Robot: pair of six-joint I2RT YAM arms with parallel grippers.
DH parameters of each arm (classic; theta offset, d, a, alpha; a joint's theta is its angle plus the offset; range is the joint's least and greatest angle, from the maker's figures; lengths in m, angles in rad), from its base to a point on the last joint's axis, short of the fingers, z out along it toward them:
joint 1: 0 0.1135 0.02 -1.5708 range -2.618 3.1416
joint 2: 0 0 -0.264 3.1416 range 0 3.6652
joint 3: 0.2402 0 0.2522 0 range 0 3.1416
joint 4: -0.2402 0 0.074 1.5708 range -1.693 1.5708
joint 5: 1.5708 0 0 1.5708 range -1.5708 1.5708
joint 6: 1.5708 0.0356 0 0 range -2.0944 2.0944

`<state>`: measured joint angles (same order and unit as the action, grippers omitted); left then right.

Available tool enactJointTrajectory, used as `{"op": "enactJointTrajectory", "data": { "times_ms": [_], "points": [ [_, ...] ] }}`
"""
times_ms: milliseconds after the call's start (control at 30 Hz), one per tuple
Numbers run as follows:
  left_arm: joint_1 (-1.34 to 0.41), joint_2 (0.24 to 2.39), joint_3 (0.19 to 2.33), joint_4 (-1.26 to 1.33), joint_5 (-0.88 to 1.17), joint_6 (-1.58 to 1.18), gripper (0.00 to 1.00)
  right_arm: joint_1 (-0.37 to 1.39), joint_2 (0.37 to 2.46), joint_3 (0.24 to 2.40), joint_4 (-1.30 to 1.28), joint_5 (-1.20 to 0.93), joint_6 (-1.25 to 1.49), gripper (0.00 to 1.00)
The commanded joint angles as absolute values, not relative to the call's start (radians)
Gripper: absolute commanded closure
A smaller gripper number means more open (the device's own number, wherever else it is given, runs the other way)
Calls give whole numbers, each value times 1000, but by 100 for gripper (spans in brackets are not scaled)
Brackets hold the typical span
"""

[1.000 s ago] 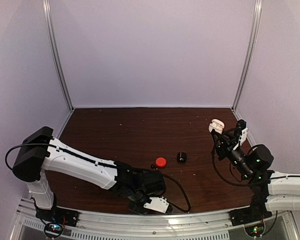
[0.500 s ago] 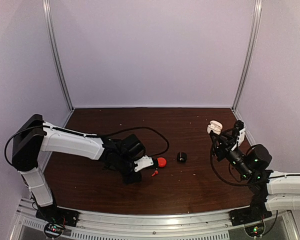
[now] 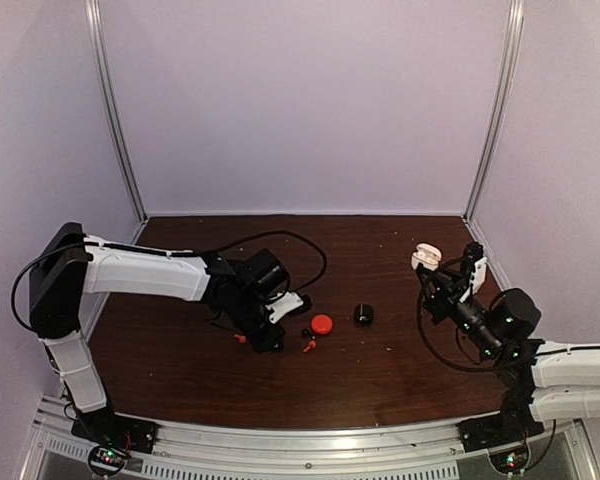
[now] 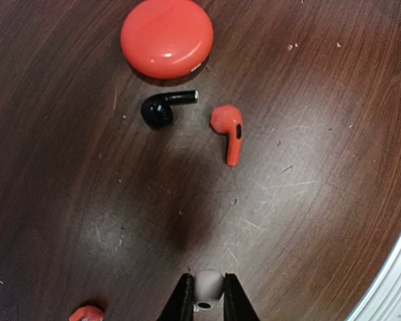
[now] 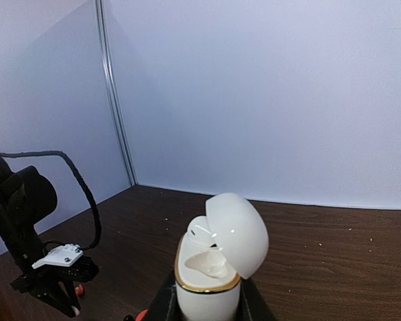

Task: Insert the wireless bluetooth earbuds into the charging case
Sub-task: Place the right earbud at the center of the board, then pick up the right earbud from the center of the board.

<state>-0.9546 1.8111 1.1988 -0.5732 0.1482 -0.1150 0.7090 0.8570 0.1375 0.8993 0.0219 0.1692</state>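
left hand (image 4: pixel 206 301) pinching smooth white earbud (image 4: pixel 208 286) between black fingers | beyond, on scuffed dark woodgrain table (image 4: pixel 307 167): red earbud (image 4: pixel 228 130) with stem, glossy black earbud (image 4: pixel 162 110), round red case (image 4: pixel 166 37) | right hand (image 5: pixel 207 304) clamped on glossy egg-shaped white case (image 5: pixel 210 267), gold rim, lid open

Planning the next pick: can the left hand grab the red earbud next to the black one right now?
Probably not yet. The left hand is shut on a white earbud. Otherwise the way looks free: the red earbud lies on bare table, apart from the black earbud.
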Motion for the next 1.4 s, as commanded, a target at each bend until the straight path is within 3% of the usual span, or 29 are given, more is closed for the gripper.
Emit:
{"op": "enactJointTrajectory", "data": {
  "times_ms": [0,400,833,1067,1367],
  "points": [
    [-954,1824,1238,-727,140,-164,84,703,867,155,931,5,182,100],
    [-956,1891,1228,-852,109,-164,83,702,901,161,959,2,190,100],
    [-966,1940,1279,-939,34,-146,70,699,928,156,986,2,189,100],
    [-971,1971,1327,-978,-34,-131,71,696,939,152,997,2,193,100],
    [-971,1958,1331,-966,-32,-127,82,695,927,152,985,2,189,100]
  ]
}}
